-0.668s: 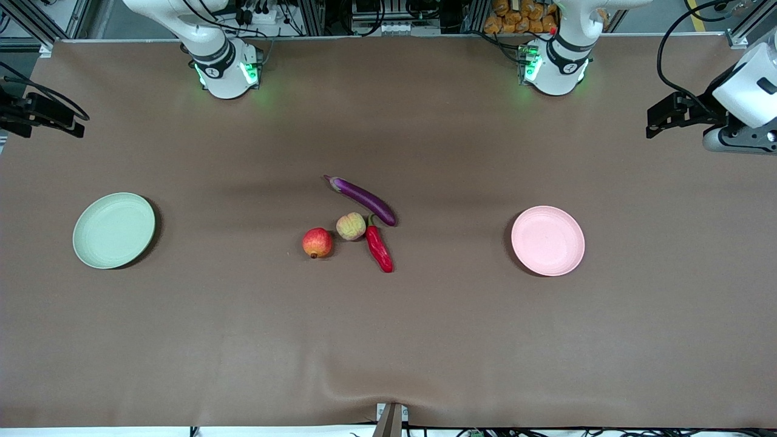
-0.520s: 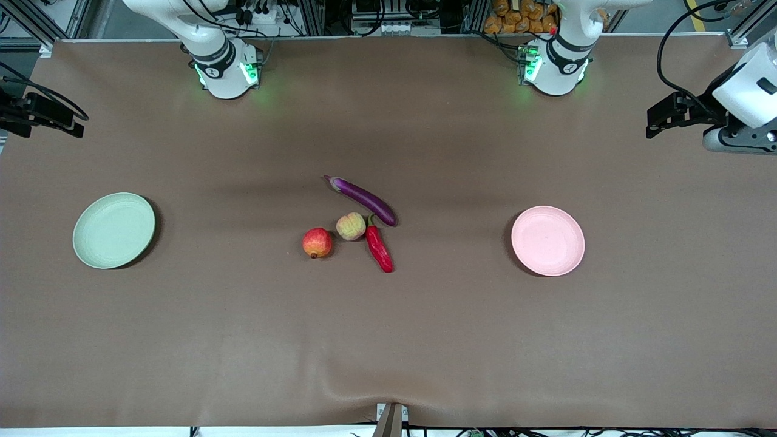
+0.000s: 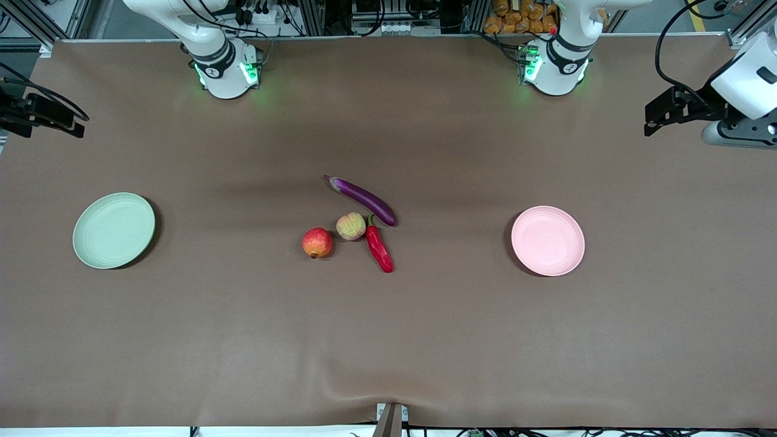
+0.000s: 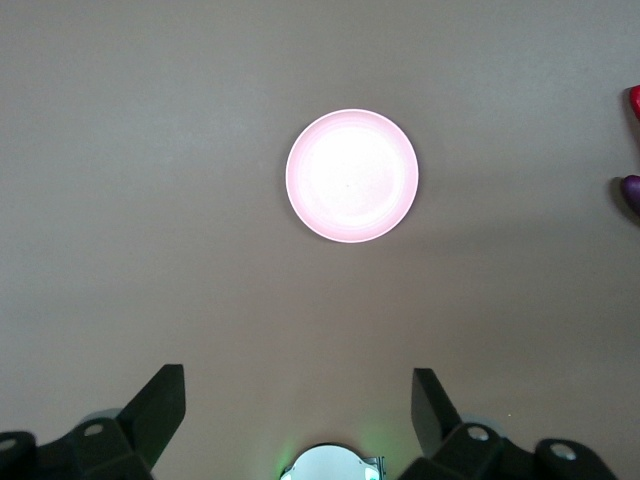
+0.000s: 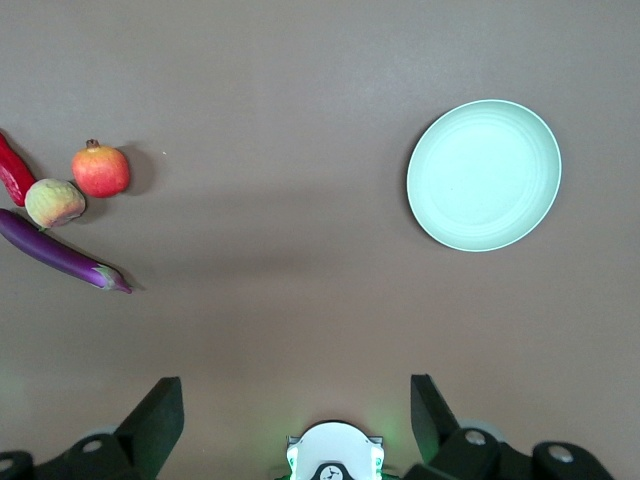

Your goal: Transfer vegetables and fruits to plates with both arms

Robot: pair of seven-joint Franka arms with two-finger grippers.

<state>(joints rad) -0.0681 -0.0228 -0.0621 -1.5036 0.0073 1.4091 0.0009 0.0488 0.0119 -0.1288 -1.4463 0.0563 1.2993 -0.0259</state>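
On the brown table (image 3: 182,340) no readable writing; left gripper (image 4: 298,408) and right gripper (image 5: 297,412) hang spread wide, empty, over the pale pink plate (image 4: 351,175) and pale green plate (image 5: 484,174).

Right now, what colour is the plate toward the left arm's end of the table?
Pale pink: the plate shows best in the front view.

High front camera; wrist cameras look down.

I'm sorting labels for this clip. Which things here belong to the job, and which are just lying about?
Job:
long glossy purple eggplant
red chili pepper with green stem
round red pomegranate
pale yellow-pink peach
pale green round plate
pale pink round plate

Lying about:
brown table covering
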